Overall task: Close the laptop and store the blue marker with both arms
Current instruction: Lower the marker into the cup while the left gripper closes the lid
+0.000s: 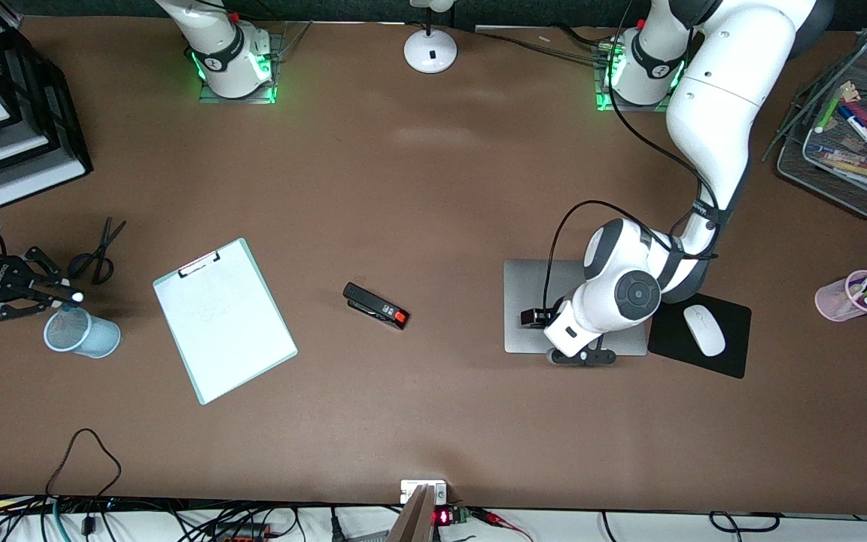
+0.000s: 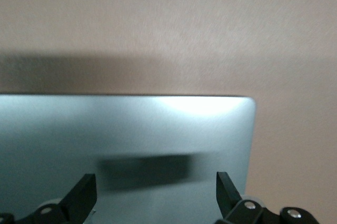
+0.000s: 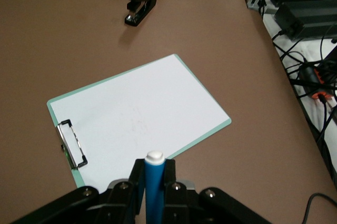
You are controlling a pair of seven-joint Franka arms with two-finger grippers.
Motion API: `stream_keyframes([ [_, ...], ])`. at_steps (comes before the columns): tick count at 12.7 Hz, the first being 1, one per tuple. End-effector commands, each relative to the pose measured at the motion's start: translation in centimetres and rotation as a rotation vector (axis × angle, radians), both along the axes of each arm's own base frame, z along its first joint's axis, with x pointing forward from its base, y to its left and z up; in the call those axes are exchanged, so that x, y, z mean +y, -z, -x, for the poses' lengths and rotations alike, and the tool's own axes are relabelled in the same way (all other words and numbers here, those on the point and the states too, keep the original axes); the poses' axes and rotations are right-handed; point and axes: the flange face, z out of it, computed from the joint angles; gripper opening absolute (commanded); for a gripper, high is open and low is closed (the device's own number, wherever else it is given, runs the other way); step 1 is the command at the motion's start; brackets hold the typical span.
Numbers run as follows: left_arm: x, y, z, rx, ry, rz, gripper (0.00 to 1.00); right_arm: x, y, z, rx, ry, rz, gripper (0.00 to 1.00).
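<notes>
Silver-grey slim laptop [image 1: 527,301] lies closed under the released left tool [image 2: 156,195]; right tool [image 1: 53,292], clenching the bright blue marker [image 3: 155,187], must lower it into the pale mesh cup [image 1: 80,333].

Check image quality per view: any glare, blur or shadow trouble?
Left wrist view: soft focus, bright glare patch on the closed silver-grey laptop lid, a dark shadow bar across it. Right wrist view: sharp, slim blue marker crisp. Front view: even light, green glow at both arm bases.

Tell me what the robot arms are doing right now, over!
Right gripper shut on marker, over cup. Left gripper open over closed laptop. Nothing in the way.
</notes>
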Motion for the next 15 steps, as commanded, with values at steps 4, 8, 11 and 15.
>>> stream_keyframes([
  [4,0.7,-9.2,-0.2,0.003,0.025,-0.047,1.0,-2.5,-0.9,-0.6,-0.103,-0.016,-0.119,0.09],
  [8,2.3,-16.5,0.4,-0.027,0.02,-0.063,1.0,-4.1,1.0,-0.4,-0.089,0.011,-0.164,0.09],
  [11,4.0,-21.8,1.6,-0.016,0.015,-0.087,1.0,-4.4,3.0,0.1,-0.059,0.023,-0.199,0.09],
  [15,6.8,-27.6,3.2,-0.018,-0.013,-0.111,1.0,-5.8,5.2,0.9,-0.037,0.04,-0.208,0.09],
])
